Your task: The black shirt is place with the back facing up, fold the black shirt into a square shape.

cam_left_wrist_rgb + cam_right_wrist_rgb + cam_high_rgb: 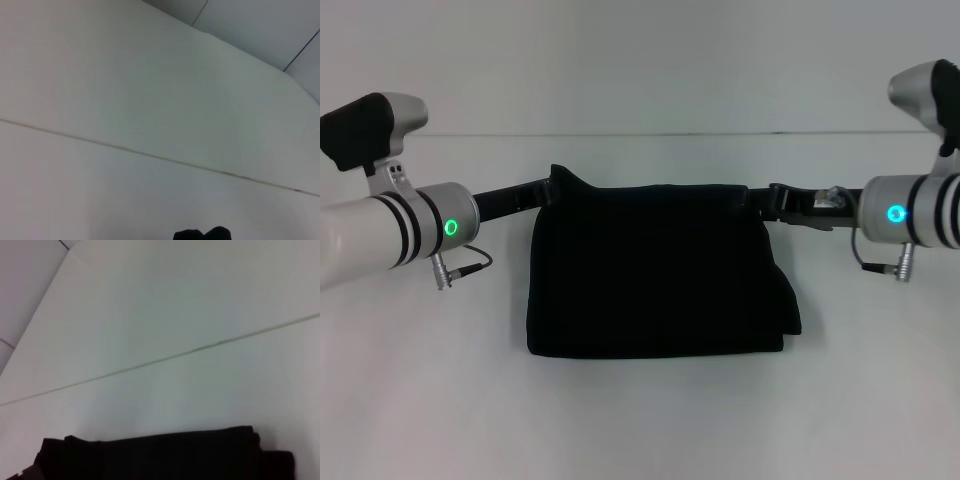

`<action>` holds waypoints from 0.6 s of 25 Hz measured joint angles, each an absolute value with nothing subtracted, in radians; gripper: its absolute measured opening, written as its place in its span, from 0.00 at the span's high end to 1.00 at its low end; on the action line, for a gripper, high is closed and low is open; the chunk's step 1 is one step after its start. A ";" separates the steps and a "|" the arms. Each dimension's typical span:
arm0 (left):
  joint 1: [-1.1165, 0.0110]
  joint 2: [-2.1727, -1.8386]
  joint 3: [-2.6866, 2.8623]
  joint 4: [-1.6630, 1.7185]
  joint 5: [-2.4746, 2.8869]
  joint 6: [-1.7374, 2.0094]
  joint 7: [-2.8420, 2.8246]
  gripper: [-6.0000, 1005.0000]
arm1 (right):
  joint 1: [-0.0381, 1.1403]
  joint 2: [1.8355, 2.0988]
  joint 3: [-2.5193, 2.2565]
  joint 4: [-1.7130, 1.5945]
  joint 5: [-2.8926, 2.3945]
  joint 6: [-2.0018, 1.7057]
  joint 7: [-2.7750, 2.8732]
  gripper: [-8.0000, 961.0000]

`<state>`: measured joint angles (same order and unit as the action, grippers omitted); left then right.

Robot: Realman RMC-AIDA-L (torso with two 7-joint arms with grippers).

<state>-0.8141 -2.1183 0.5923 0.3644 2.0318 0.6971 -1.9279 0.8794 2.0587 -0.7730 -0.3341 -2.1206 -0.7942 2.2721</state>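
- Black shirt (655,270) lies at the middle of the white table (640,420), already folded into a compact, nearly square block; no sleeves or lettering show.
- Its far edge, toward 12 o'clock, looks lifted rather than flat, with a raised peak at the 10 o'clock corner.
- Left gripper (552,190) sits at that 10 o'clock corner and appears to pinch the cloth, though I cannot tell for sure, black on black.
- Right gripper (772,200) meets the 2 o'clock corner; I cannot tell whether it is clenched or released.
- Done, by my reading: the main folds.
- Left: lay the far edge down, let go, and perhaps tidy the uneven 4 o'clock side, where layers stick out.
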 joint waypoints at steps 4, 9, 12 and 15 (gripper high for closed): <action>-0.814 -2.118 0.592 0.366 2.031 0.704 -1.925 0.98 | 0.888 2.084 -0.769 -0.332 -2.114 -0.725 2.264 0.47; -0.812 -2.118 0.592 0.368 2.031 0.705 -1.924 0.98 | 0.902 2.092 -0.772 -0.299 -2.045 -0.651 2.190 0.55; -0.808 -2.118 0.592 0.368 2.030 0.705 -1.924 0.98 | 0.906 2.092 -0.772 -0.283 -1.999 -0.650 2.145 0.61; -0.807 -2.117 0.592 0.368 2.030 0.705 -1.924 0.98 | 0.908 2.088 -0.773 -0.270 -1.996 -0.648 2.163 0.66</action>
<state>-0.8074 -2.1166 0.5921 0.3682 2.0300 0.7054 -1.9237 0.9079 2.0884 -0.7727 -0.2698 -1.9958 -0.6476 2.1628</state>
